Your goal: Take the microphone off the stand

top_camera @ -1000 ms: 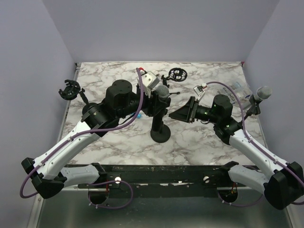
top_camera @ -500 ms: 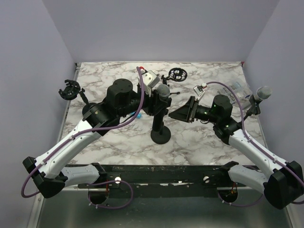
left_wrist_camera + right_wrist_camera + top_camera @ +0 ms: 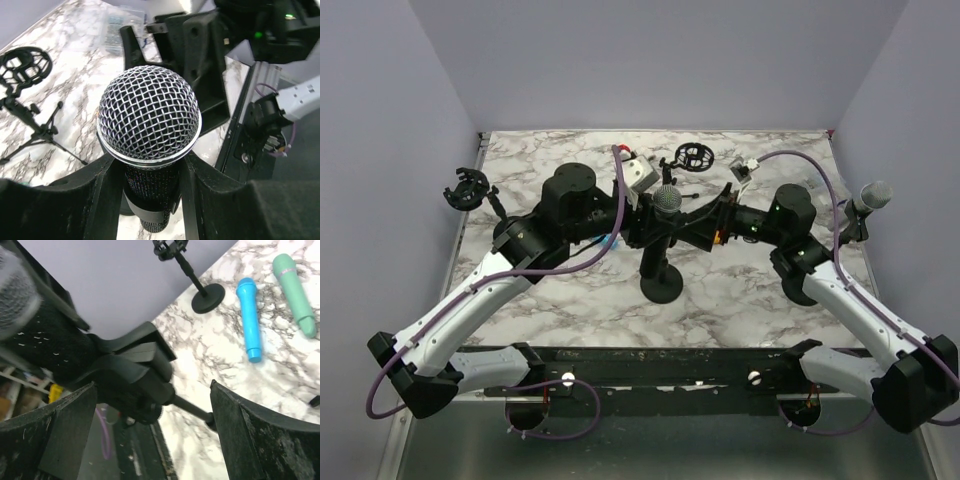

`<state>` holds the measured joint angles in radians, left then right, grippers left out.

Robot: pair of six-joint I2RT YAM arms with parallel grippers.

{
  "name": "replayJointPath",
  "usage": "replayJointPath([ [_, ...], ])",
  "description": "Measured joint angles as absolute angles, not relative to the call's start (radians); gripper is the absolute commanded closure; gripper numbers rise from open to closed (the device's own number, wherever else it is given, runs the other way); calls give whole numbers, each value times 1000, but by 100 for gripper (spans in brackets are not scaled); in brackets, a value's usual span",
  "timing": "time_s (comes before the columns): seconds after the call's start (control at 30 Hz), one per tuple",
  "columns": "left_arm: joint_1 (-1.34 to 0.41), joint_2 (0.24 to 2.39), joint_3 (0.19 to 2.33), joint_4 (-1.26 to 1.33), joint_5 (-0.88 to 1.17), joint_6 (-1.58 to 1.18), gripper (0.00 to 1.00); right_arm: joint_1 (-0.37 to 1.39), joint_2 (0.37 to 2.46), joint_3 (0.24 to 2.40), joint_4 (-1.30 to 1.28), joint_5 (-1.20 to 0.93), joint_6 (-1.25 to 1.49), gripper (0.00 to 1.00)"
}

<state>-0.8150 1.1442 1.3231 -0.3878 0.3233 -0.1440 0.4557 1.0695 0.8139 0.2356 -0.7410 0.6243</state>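
Microphone [image 3: 149, 117] snug in left end effector [image 3: 148, 167]

The microphone [image 3: 666, 199] is hemmed in. The left gripper [image 3: 653, 222] grips its body from the left, and the right gripper [image 3: 700, 225], fingers spread, crowds the stand [image 3: 658, 262] clip from the right. A tripod mount [image 3: 692, 157] stands behind. Bare worktop [image 3: 750, 295] lies in front, and the space above the microphone's head is free.

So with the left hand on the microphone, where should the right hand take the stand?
On the clip topping the stand, where the microphone sits, coming from the robot's right. The left hand grips the microphone below its grille from the other side, and the open right hand straddles that clip, so closing there should brace the stand.
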Motion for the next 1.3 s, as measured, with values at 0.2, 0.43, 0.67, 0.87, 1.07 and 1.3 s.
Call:
replayJointPath([
  [0.2, -724, 1154, 1359, -461, 609, -12, 100, 450, 1104, 755, 298, -921, 440, 5],
  [0.43, -664, 1242, 1474, -604, 838, 124, 100, 450, 1140, 761, 424, -1120, 339, 6],
  [0.67, -635, 1262, 1497, -646, 933, 167, 100, 450, 1222, 865, 439, -1225, 258, 6],
  [0.87, -596, 1261, 1469, -601, 982, 149, 100, 450, 1253, 904, 422, -1253, 197, 9],
  [1.07, -566, 1261, 1454, -571, 1023, 116, 100, 450, 1298, 918, 442, -1297, 197, 17],
  [1.3, -545, 1262, 1438, -538, 1047, 83, 100, 450, 1351, 905, 682, -1333, 357, 25],
])
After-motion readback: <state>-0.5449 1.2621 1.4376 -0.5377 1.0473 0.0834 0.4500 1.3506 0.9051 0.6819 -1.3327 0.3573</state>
